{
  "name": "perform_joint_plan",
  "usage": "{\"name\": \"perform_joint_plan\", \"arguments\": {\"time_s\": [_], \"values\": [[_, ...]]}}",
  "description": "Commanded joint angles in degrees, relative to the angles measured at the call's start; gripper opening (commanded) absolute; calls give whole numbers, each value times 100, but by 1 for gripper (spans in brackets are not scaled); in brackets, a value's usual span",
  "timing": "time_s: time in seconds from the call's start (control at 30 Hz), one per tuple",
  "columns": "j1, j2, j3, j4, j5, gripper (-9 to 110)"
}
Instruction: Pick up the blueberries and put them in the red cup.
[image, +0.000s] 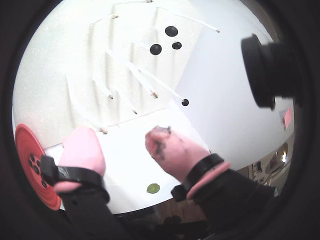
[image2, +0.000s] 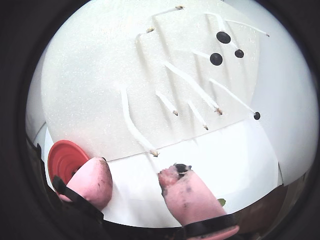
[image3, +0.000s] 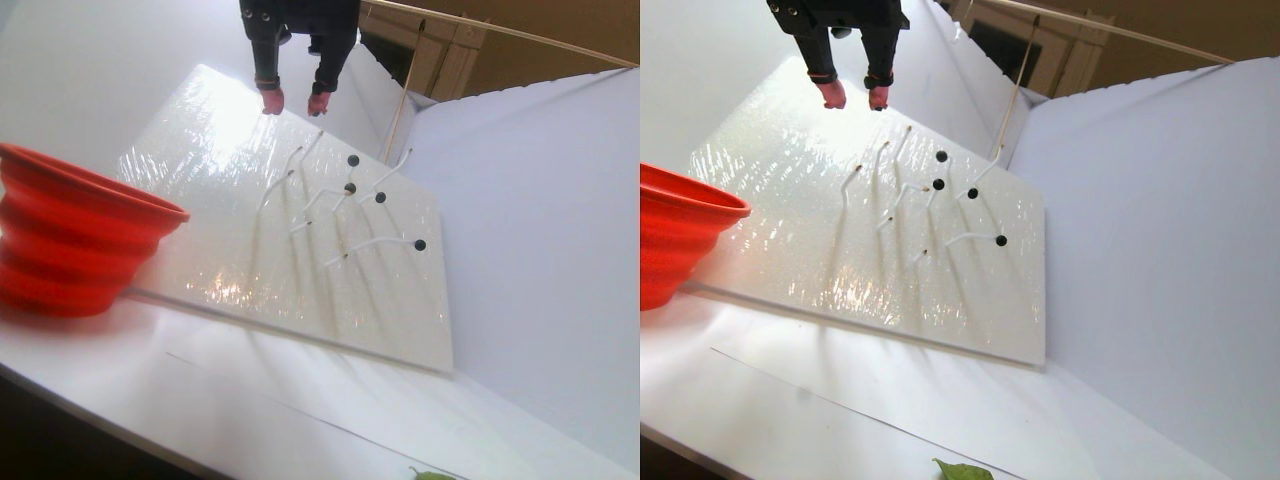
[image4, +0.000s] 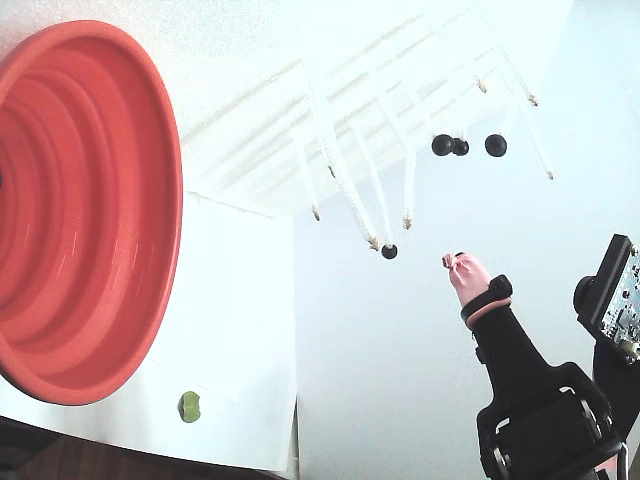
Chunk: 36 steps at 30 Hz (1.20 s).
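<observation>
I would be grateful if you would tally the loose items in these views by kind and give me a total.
Small round glossy black blueberries still on the white stems: 4
Black blueberries already inside the cup: several, too blurred to count
Red-orange ribbed round cup: 1
Small green leaf: 1
Total clearly countable: 6

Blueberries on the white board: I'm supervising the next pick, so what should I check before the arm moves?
1. Gripper open, pink fingers apart: ok.
2. Blueberries on the board to pick: ok, four visible.
3. Lone berry at the board's edge, clear of the other three: ok.
4. Red cup beside the gripper, mouth unobstructed, dark berries inside: ok.
5. Gripper empty: ok; the dark spot on one fingertip is a stain.
</observation>
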Motion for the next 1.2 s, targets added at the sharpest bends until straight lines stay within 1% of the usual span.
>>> {"name": "perform_joint_plan", "arguments": {"time_s": [0.0,1.17], "values": [[334,-141,-756,-167,-44,18],[879,-2294,-2443,-1213,-483,19]]}}
